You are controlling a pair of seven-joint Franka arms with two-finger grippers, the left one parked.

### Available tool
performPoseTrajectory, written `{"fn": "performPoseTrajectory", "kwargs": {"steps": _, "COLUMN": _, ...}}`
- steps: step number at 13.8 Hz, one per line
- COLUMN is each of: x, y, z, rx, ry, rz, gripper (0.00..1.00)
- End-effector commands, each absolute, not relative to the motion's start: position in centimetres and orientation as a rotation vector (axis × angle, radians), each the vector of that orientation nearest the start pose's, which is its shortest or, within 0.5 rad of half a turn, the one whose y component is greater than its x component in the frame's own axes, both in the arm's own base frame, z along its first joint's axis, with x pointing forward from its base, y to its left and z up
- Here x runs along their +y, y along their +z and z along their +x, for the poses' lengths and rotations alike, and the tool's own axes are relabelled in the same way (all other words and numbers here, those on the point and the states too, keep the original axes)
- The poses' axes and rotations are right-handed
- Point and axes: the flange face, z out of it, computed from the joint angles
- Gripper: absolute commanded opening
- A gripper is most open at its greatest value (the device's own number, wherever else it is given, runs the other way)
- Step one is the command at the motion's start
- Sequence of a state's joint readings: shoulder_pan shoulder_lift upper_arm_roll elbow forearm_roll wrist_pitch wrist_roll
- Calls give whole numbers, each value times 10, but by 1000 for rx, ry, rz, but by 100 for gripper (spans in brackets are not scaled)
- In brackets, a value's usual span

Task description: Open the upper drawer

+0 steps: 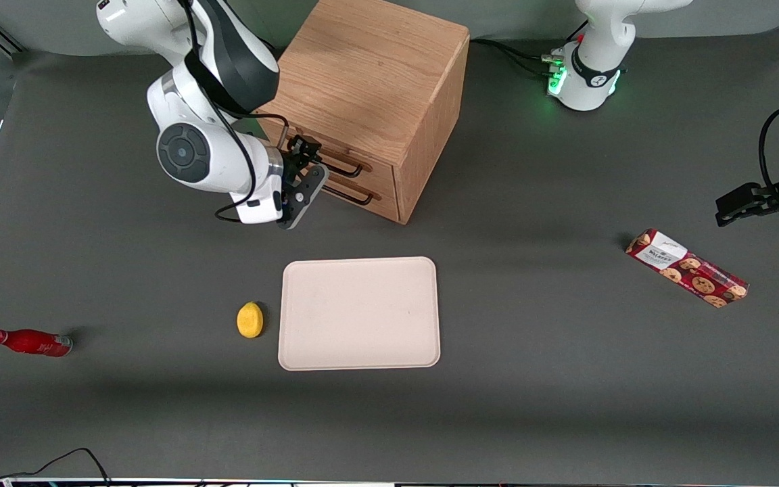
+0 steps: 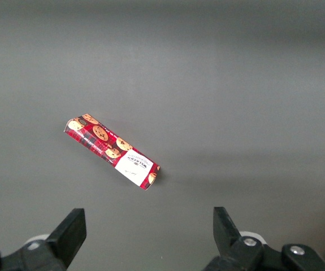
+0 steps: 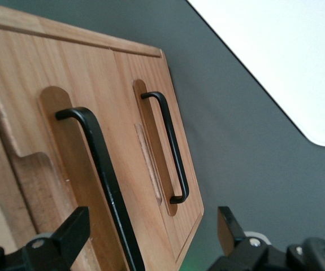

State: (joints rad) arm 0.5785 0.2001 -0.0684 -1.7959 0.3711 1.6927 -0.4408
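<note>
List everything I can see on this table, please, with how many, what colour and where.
Boxy light-oak cabinet: one, farthest from the front camera.
Upper drawer: one, oak, black bar handle, shut.
Lower drawer: one, matching, shut.
Rectangular tray: one, cream, in front of the cabinet.
Lemon: one, yellow, beside the tray.
Bottle: one, red, lying toward the working arm's end.
Biscuit box: one, red, toward the parked arm's end.
Gripper: one, black, open at the upper handle.

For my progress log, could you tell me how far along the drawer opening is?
Approach looks done: the gripper hovers open in front of the cabinet, its fingers straddling the upper drawer handle. The drawer looks shut. Left: closing on the handle and pulling.
</note>
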Motion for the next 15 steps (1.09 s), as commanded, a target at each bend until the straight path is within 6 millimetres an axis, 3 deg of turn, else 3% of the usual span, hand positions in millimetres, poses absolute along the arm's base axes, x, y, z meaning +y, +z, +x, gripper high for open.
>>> {"fn": "performPoseTrajectory", "kwargs": {"steps": 1, "x": 320, "y": 404, "z": 491, "rx": -1150, "ry": 444, "rz": -2494, "gripper": 100}}
{"fn": "performPoseTrajectory", "kwargs": {"steps": 15, "x": 333, "y": 373, "z": 486, "rx": -1165, "ry": 519, "rz": -2482, "gripper": 100}}
